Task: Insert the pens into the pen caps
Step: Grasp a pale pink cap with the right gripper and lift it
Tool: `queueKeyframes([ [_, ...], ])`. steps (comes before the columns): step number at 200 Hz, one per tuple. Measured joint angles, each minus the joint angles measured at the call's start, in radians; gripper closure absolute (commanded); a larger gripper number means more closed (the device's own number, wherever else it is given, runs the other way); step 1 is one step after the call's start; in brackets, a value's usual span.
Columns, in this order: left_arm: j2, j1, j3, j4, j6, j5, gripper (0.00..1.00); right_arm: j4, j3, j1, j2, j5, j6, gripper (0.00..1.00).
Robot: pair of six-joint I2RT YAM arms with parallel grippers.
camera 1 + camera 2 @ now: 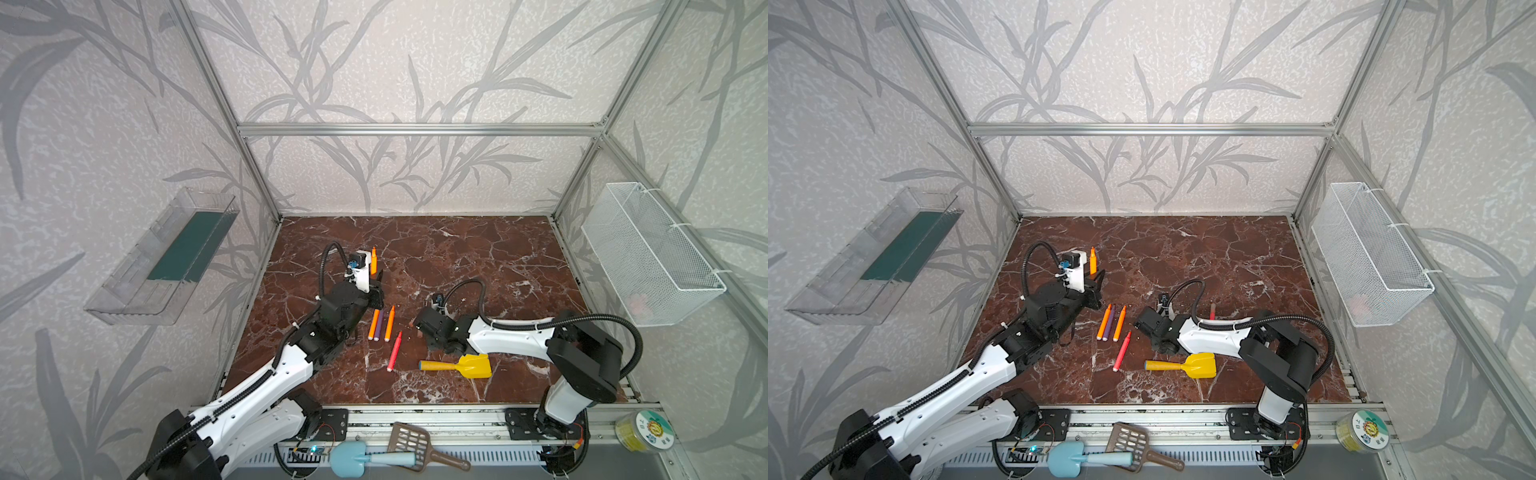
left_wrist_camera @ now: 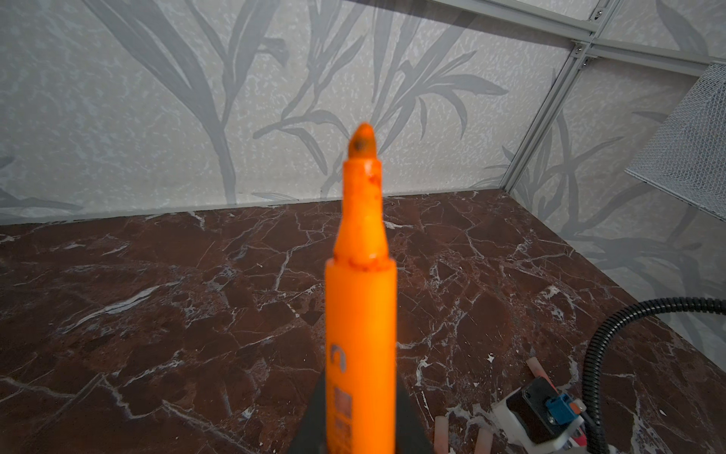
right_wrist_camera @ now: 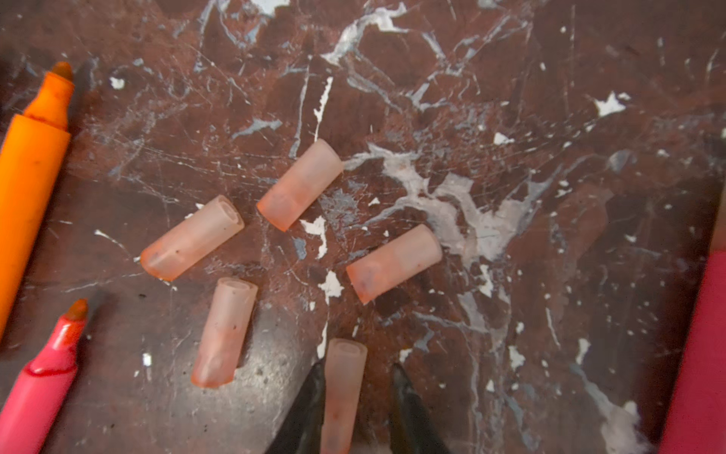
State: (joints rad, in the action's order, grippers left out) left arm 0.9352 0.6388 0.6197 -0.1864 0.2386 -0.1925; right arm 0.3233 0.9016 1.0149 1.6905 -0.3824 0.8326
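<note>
Orange pen (image 2: 359,314): pinched tip-up in your left pincer (image 2: 359,408), presented for capping | right pincer (image 3: 357,367): spread astride one cap (image 3: 343,393), not yet gripping; four more caps (image 3: 300,184) lie just beyond its tips.

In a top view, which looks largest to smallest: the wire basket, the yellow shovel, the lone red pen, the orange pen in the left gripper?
1. wire basket
2. yellow shovel
3. red pen
4. orange pen, unsure: it stands upright in the left gripper, foreshortened and partly hidden.
</note>
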Motion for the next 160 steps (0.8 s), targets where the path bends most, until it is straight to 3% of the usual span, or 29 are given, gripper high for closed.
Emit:
queueKeyframes([
  [73, 0.0, -0.005, 0.0, 0.0, 0.001, 0.007, 1.0, -0.012, 0.017, 0.0, 0.053, -0.015, 0.013, 0.71],
  [160, 0.0, -0.005, 0.0, 0.0, 0.006, 0.031, 1.0, -0.058, 0.005, 0.0, 0.056, -0.02, 0.031, 0.82],
])
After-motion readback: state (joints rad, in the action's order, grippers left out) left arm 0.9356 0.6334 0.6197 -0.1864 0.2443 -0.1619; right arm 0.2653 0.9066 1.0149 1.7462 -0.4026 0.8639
